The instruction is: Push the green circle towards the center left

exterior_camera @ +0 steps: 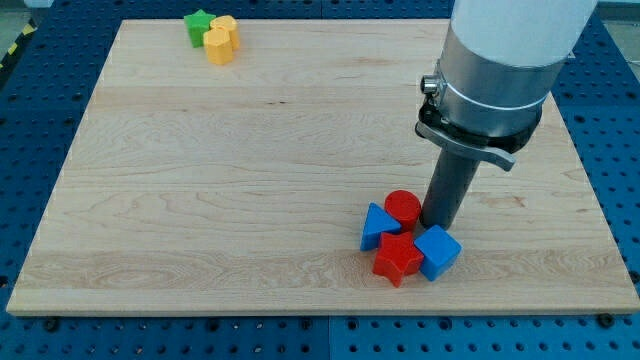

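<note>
No green circle shows in the camera view; the only green block is a green star (198, 26) at the view's top left. My tip (437, 223) is at the view's lower right, just right of a red circle (403, 207) and just above a blue cube (437, 250). It looks to be touching or nearly touching the red circle. The rod and the arm's wide white body hide part of the board behind them.
A blue triangle (377, 226) and a red star (397, 259) sit packed with the red circle and blue cube. Two yellow blocks (221, 40) touch the green star at the top left. The wooden board (250, 170) lies on a blue perforated table.
</note>
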### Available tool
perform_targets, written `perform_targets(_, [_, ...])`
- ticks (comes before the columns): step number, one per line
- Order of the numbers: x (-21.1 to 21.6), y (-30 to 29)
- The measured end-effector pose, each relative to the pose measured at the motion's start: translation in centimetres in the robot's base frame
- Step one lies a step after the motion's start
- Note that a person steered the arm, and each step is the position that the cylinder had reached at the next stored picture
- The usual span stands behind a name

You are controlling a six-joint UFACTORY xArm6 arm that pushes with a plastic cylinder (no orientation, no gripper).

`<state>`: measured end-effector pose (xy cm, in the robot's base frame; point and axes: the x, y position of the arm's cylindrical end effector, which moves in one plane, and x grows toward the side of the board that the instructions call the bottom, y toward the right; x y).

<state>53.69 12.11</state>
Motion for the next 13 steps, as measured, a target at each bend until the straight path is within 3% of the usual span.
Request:
perform_targets(2, [-1.4, 9.6])
perform_targets(6, [-4.7, 12.9])
perform_targets(7, [-9.9, 12.9])
perform_targets(10, [-10.3, 9.0])
perform_targets(13, [-14.3, 7.4])
